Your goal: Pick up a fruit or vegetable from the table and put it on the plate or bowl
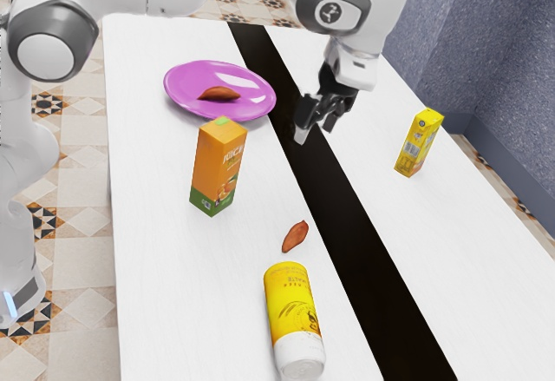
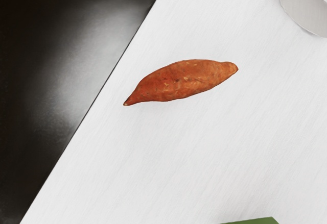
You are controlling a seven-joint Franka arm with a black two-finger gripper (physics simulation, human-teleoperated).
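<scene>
Approach step. Black two-finger hand (image 1: pixel 317 123) spread wide, empty, above white table (image 1: pixel 156 251). Orange-brown tapered sweet potato (image 1: pixel 295 235) lying well apart from hand (beside black stripe (image 1: pixel 364 233)). Next: lower over it, close across narrow middle.

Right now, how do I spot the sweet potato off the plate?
Find the black stripe. Beside it, between the orange carton and the fallen yellow bottle, lies the sweet potato. Unlike its twin on the purple plate, it rests on bare table.
</scene>
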